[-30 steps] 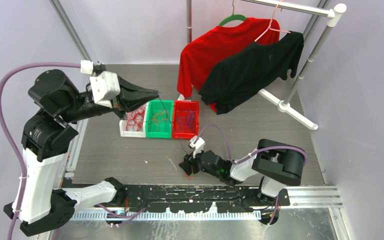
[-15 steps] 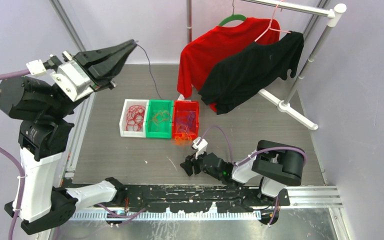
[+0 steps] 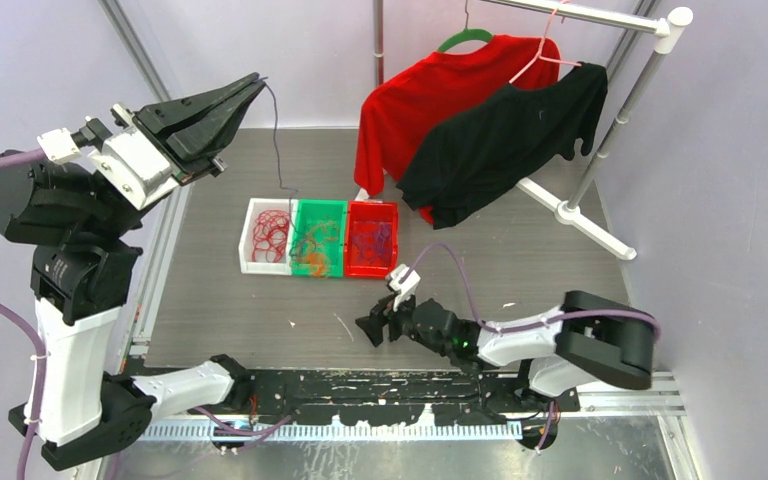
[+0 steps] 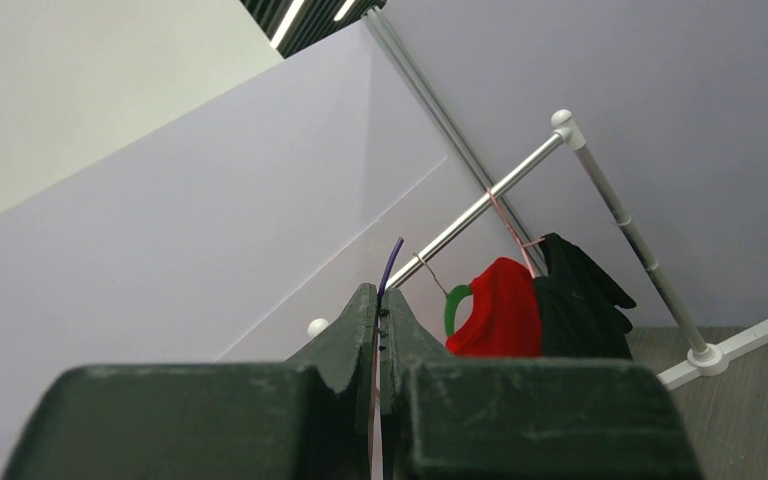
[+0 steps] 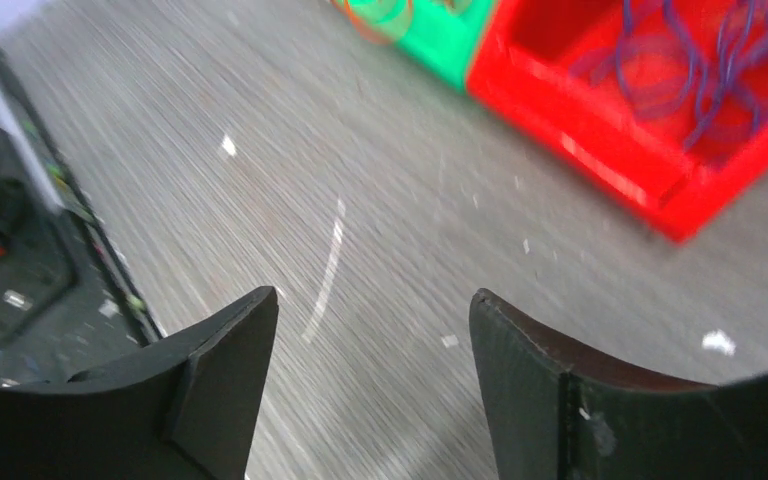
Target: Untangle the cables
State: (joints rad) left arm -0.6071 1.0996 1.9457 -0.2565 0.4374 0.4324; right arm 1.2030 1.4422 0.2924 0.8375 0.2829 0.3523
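Observation:
My left gripper [image 3: 258, 80] is raised high at the back left, shut on a thin purple cable [image 3: 276, 140] that hangs down to an orange tangle [image 3: 309, 256] over the green bin [image 3: 334, 206]. In the left wrist view the purple cable [image 4: 391, 262] sticks up between the closed left gripper [image 4: 380, 296]. Red cables [image 3: 271, 235] lie in the white bin [image 3: 245, 240]; purple cables [image 3: 371, 238] lie in the red bin [image 3: 392, 242]. My right gripper [image 3: 370, 328] is low over the mat, open and empty. The right wrist view shows the open right gripper [image 5: 374, 298] and the red bin [image 5: 650, 150].
A clothes rack [image 3: 620, 110] at the back right holds a red shirt [image 3: 430, 90] and a black shirt [image 3: 500, 140]; its white foot [image 3: 575, 215] lies on the mat. A short white scrap [image 3: 343, 326] lies left of the right gripper. Walls enclose the left and right.
My left gripper rose higher at the back left, pulling the purple cable up; an orange tangle moved from the red bin to the green. The right arm rose a little.

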